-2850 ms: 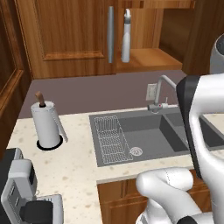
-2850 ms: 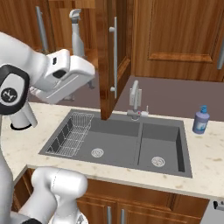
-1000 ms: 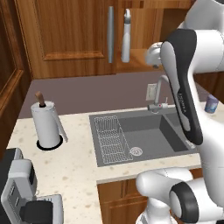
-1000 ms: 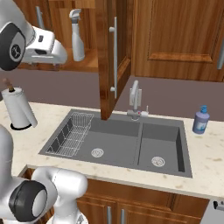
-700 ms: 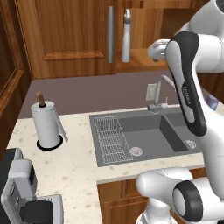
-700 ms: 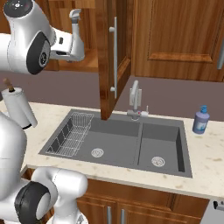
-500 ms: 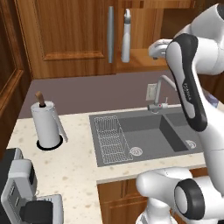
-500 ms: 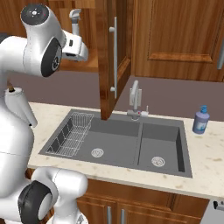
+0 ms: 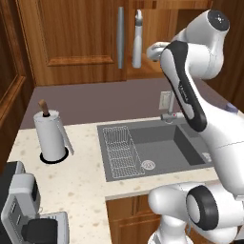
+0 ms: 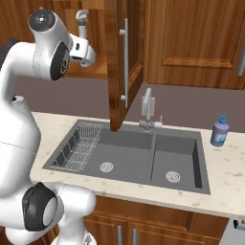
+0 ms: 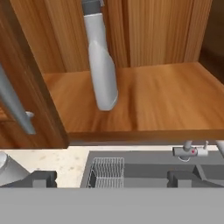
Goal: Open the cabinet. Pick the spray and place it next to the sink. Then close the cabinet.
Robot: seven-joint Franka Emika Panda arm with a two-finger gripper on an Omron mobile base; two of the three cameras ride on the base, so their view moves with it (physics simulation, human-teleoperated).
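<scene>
Left base view: the cabinet (image 9: 76,43) has its right door swung open, and the spray (image 9: 137,40), a tall pale grey bottle with a darker trigger head, stands upright on the shelf just right of the closed left door's handle (image 9: 120,37). The arm's hand is raised to shelf height, just right of the bottle. Below lie the sink (image 9: 157,152) and, left of it, a paper towel roll (image 9: 50,136).

Right base view: the open door (image 10: 119,62) stands edge-on above the sink. The bottle's trigger head shows past the hand; whether the gripper is apart or together I cannot tell here. A small blue bottle (image 10: 219,131) sits on the counter right of the sink.

Hand view: the bottle stands left of centre on the wooden shelf (image 11: 166,100), apart from the 2 finger tips, which sit wide apart and hold nothing. It looks like light, stiff, smooth plastic, likely slippery and, being tall and narrow, easy to tip. The widest lower body seems the best place to grip it, not the trigger.
</scene>
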